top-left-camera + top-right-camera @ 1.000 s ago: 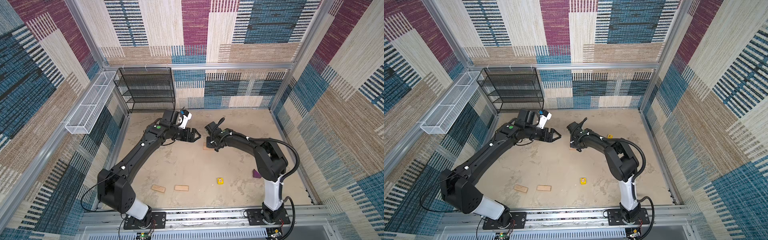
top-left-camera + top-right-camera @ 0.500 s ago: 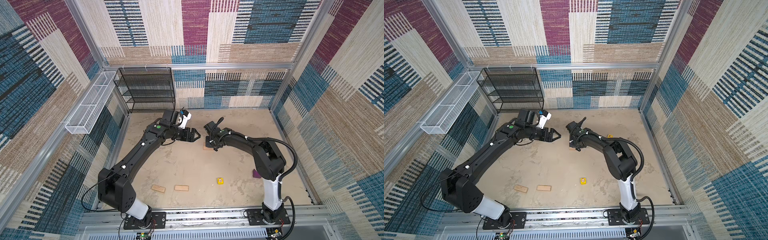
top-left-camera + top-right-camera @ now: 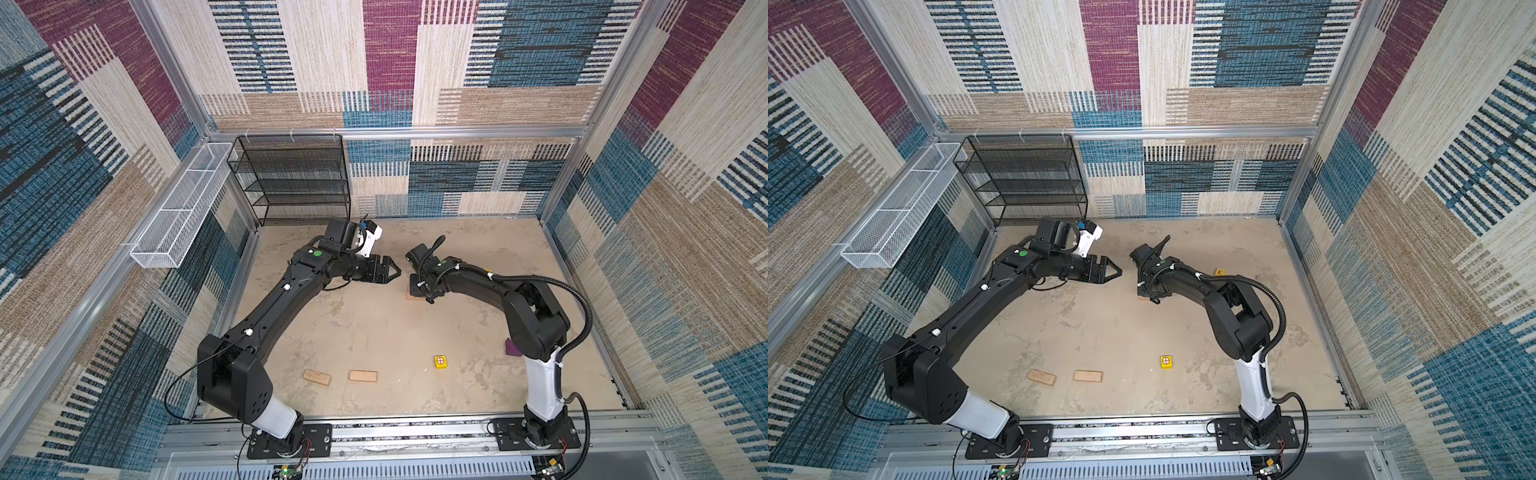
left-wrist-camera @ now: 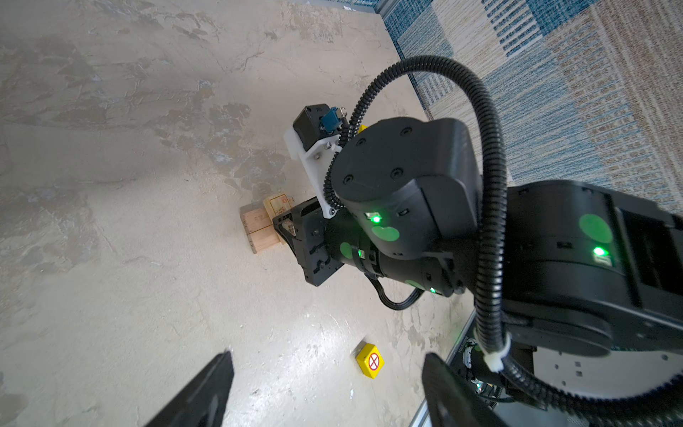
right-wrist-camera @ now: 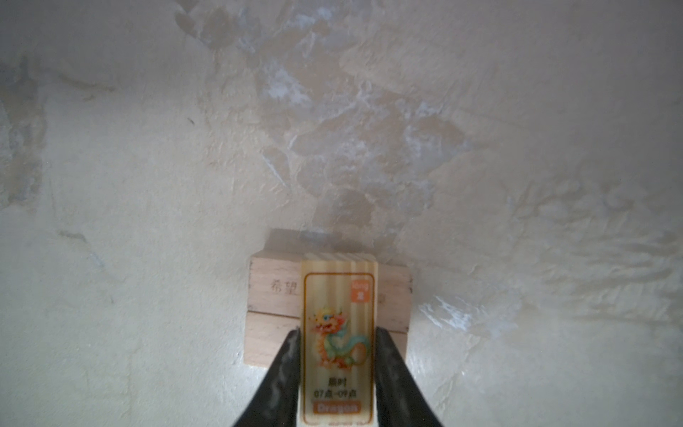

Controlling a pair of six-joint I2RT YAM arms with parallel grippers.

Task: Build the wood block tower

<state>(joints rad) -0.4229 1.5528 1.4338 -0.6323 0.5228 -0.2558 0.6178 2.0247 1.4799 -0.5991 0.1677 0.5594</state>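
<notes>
Right now my right pincer (image 5: 337, 332) is closed on the two long edges of the dragon plank (image 5: 338, 295). The plank lies directly ahead between the jaws, its long axis running straight out along my reach and crosswise over the seam of the two base planks (image 5: 273, 292), which lie side by side on the surface (image 3: 374, 332). Whether it is seated on them yet I cannot tell. I judge the placing turns on that cross being square and centred. My left pincer (image 4: 327, 356) stands open and empty, near the stack but apart from it, so the right arm is plainly the nearer. The stack is well apart from the walls, and straight up is free room. The spare planks (image 3: 317, 377), a yellow cube (image 3: 441, 362) and the purple wedge (image 3: 512, 348) lie well apart toward the front.
</notes>
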